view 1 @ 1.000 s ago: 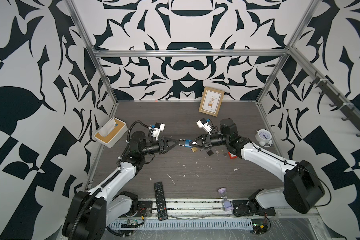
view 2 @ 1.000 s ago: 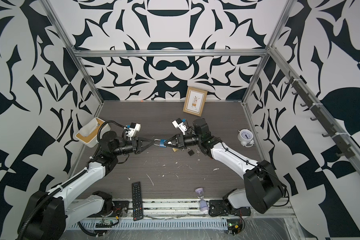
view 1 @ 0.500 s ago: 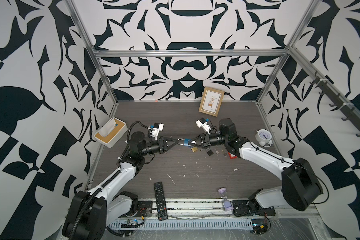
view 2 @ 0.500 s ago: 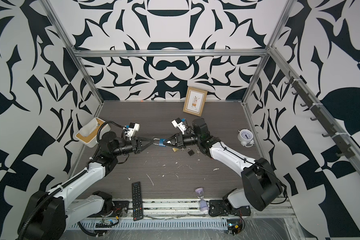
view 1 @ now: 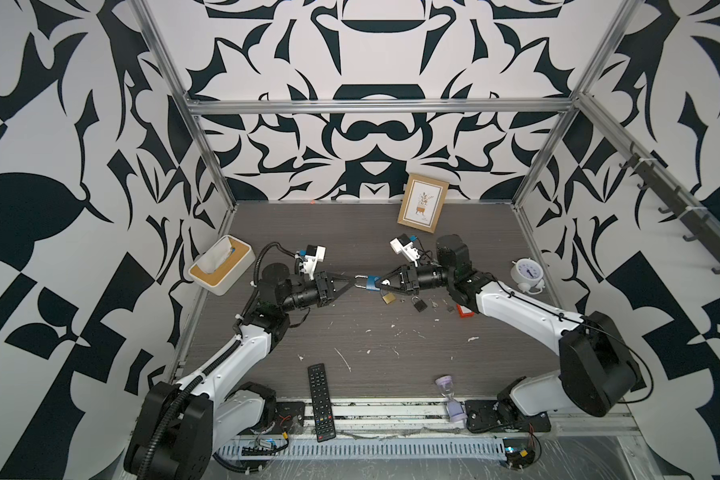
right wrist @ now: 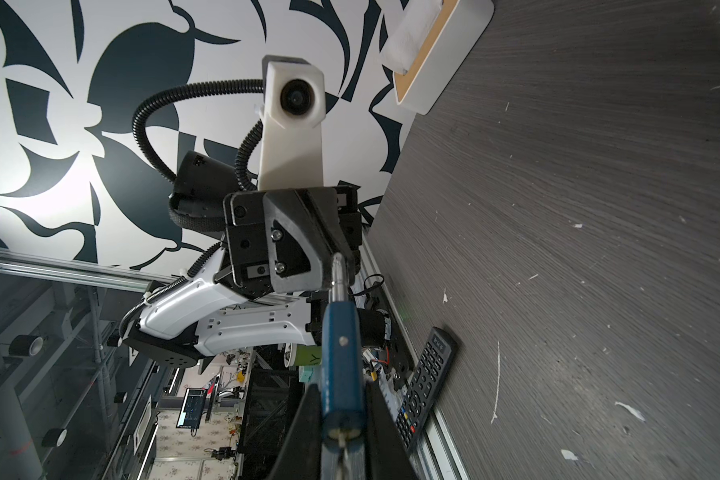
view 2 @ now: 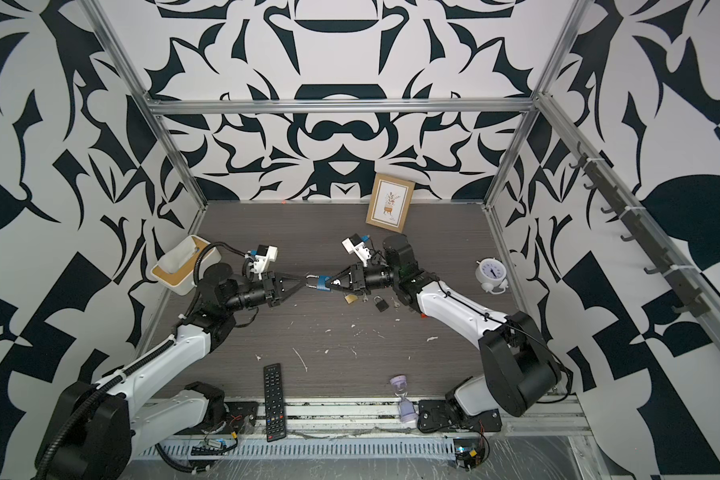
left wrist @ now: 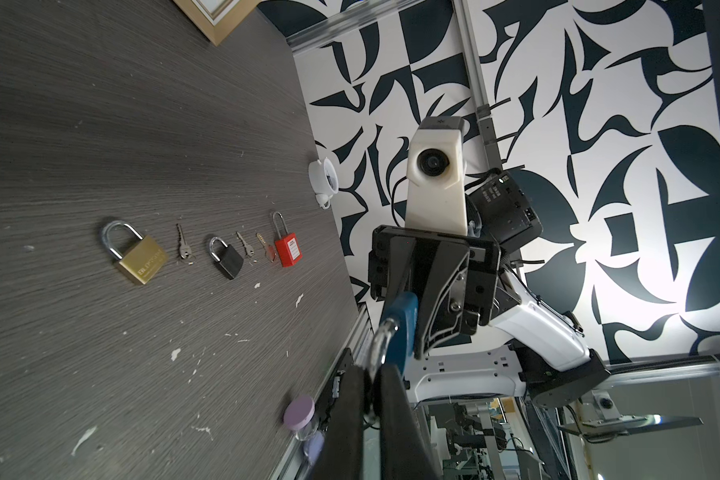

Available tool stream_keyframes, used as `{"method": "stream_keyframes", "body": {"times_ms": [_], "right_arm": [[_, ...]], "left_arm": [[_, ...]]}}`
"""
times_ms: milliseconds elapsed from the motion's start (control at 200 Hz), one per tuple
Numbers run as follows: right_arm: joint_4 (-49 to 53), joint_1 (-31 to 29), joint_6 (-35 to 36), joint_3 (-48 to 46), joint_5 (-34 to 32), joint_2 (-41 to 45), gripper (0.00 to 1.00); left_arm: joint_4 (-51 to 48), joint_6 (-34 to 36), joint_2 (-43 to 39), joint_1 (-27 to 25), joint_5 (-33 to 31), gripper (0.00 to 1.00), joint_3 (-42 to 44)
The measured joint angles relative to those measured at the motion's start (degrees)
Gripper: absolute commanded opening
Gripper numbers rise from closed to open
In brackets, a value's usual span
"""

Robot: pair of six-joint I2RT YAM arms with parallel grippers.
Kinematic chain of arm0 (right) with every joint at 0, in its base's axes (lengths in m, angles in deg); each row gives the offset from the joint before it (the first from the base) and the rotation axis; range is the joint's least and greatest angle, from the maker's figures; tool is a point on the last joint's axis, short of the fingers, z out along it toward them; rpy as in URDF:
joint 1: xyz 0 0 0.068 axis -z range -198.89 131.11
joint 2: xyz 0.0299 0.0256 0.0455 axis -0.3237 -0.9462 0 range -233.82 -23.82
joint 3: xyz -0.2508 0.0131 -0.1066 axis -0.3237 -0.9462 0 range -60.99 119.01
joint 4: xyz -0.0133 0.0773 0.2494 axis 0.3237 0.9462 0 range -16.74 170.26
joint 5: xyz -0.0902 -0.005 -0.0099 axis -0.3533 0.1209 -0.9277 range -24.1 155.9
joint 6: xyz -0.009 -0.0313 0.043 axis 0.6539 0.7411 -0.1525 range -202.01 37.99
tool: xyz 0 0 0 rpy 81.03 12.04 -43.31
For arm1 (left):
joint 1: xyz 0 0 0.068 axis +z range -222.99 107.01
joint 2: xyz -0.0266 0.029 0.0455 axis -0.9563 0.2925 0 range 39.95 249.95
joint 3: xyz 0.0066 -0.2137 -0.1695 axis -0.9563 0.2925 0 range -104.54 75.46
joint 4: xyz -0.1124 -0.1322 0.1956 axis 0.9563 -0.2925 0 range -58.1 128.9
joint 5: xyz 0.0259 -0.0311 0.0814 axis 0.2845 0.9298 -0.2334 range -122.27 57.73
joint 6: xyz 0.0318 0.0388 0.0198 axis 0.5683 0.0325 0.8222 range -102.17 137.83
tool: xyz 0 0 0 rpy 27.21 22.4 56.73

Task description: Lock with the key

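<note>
Tissue box (view 1: 221,270) sits far left by the wall. Remote (view 1: 321,401) lies at the front edge of the table (view 1: 350,332).

Left gripper (view 1: 355,281) reaches in level from the left, fingers pressed together on the silver shackle (left wrist: 378,349) of the blue padlock (view 1: 373,284). The left wrist view confirms the shackle loop is pinched between the two fingers (left wrist: 350,399).

The padlock hangs mid-table between the two arms, off the surface, shackle pointing left and body to the right in both top views.

Right gripper (view 1: 378,286) comes in from the right, nearly tip to tip with the left one, and clamps the blue body across its flat sides. In the right wrist view the body fills the gap between the fingers (right wrist: 381,415). A metal bit (right wrist: 341,440) shows at the body's end away from the shackle; can't tell whether it's a key.

Below and right of the held lock, a row lies flat on the table: brass padlock (left wrist: 140,259), key (left wrist: 182,245), black padlock (left wrist: 227,259), two more keys (left wrist: 245,244), then red padlock (left wrist: 288,251). None is touching a gripper. In the top views the red one is partly hidden by the right arm.

Picture frame (view 1: 422,205) leans on the back wall, right of centre. Hourglass (view 1: 449,399) lies on its side at the front edge. Alarm clock (view 1: 526,274) sits far right.
</note>
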Motion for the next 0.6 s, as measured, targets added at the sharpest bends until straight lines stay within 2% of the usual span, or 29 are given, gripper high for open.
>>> {"method": "stream_keyframes", "body": {"times_ms": [180, 475, 600], "right_arm": [[-0.5, 0.0, -0.7, 0.5, 0.2, -0.8, 0.00], [-8.2, 0.1, -7.5, 0.6, 1.8, -4.0, 0.00], [-8.4, 0.1, -7.1, 0.8, 1.9, -4.6, 0.00]], "left_arm": [[0.0, 0.2, 0.0, -0.2, -1.1, 0.00, 0.0], [0.5, 0.5, 0.2, -0.8, -2.8, 0.00, 0.0], [1.1, 0.5, 0.8, -1.1, -3.0, 0.00, 0.0]]}}
